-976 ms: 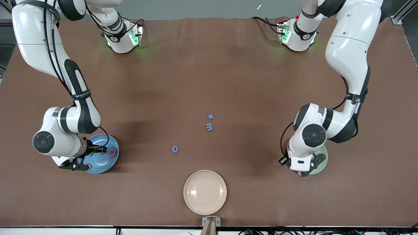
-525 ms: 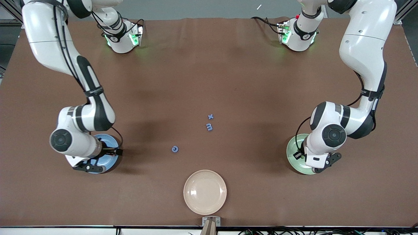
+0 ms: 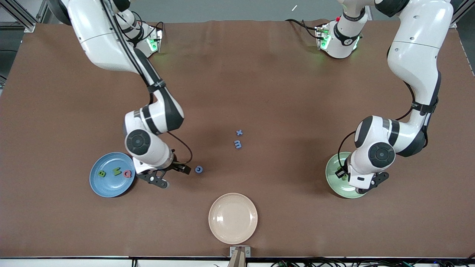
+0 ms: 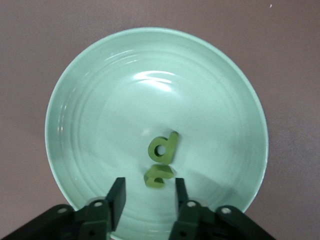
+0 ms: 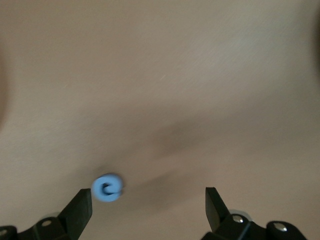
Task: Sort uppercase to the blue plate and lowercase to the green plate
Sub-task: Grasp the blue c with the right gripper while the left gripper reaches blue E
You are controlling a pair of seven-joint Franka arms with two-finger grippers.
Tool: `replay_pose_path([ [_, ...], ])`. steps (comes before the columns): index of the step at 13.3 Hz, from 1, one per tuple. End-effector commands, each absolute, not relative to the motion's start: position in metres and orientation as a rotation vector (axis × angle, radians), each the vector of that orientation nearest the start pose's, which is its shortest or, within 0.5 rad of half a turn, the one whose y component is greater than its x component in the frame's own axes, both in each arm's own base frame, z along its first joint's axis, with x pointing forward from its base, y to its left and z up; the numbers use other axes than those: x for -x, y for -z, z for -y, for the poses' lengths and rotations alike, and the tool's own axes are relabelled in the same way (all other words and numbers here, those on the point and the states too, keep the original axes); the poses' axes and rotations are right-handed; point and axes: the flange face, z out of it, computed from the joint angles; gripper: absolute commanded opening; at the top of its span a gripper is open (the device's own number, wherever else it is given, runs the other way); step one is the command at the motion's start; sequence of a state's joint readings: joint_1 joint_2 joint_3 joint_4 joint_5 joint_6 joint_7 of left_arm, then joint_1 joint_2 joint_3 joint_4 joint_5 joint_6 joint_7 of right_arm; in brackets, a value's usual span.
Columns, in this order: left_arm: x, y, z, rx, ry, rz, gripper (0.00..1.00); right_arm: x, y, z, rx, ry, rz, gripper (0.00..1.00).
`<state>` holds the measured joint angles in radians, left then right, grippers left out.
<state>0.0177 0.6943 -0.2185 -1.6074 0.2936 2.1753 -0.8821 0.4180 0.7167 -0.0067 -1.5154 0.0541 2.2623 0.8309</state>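
Note:
The blue plate (image 3: 107, 187) holds uppercase pieces: a green B (image 3: 101, 173), a green N (image 3: 117, 171) and a pinkish Q (image 3: 128, 173). A blue C-like letter (image 3: 199, 170) (image 5: 107, 187) lies on the table. My right gripper (image 3: 172, 175) (image 5: 147, 207) hovers open beside it, the letter just inside one fingertip. The green plate (image 3: 334, 181) (image 4: 100, 100) holds a green p (image 4: 163, 146) and a green n (image 4: 159, 177). My left gripper (image 3: 356, 178) (image 4: 148, 192) hangs open over that plate, its fingers apart on either side of the n. Lowercase blue x (image 3: 239, 132) and m (image 3: 238, 144) lie mid-table.
A beige plate (image 3: 233, 218) stands near the table's front edge, nearer the camera than the blue letters. Brown cloth covers the table (image 3: 259, 81).
My right arm swung from over the blue plate to beside the blue C-like letter and opened fully. My left gripper opened over the green plate.

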Motion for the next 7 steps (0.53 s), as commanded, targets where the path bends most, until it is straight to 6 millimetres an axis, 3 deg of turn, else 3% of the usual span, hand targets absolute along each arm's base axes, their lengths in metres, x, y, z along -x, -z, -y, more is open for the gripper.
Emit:
replay_pose_path([
  [1,-0.672,-0.228,0.110,2.906,-0.047,0.774,1.00,-0.650,-0.217,-0.315,2.967,0.010,-0.837,1.00],
  [3,-0.672,-0.237,0.127,2.927,-0.038,0.781,1.00,-0.644,-0.203,-0.335,2.948,0.018,-0.891,1.00],
  [7,-0.662,-0.252,0.184,2.974,-0.037,0.835,1.00,-0.645,-0.186,-0.342,2.925,0.046,-0.913,0.99],
])
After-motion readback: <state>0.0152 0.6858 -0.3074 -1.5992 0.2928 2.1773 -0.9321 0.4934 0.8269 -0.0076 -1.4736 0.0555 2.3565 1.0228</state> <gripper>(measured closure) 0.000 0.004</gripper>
